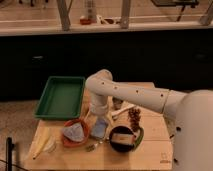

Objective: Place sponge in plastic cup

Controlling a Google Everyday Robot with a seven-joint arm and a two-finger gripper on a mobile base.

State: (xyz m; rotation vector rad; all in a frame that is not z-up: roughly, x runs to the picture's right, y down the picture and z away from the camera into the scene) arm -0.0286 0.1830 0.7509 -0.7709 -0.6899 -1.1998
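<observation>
My gripper (pixel 100 119) hangs from the white arm (pixel 135 97) over the middle of the wooden table (pixel 150 150). Right below it is a blue-grey rectangular thing (pixel 99 129) that looks like the sponge. A pale, see-through thing that may be the plastic cup (pixel 48 145) lies near the table's front left corner, well left of the gripper. I cannot tell whether the gripper holds the sponge.
A green tray (pixel 60 96) stands at the back left. An orange bowl (pixel 80 140) with a grey crumpled thing sits left of the sponge. A black bowl (pixel 122 140) sits to its right, and a brown cluster (pixel 135 118) lies beyond it. A dark counter runs behind.
</observation>
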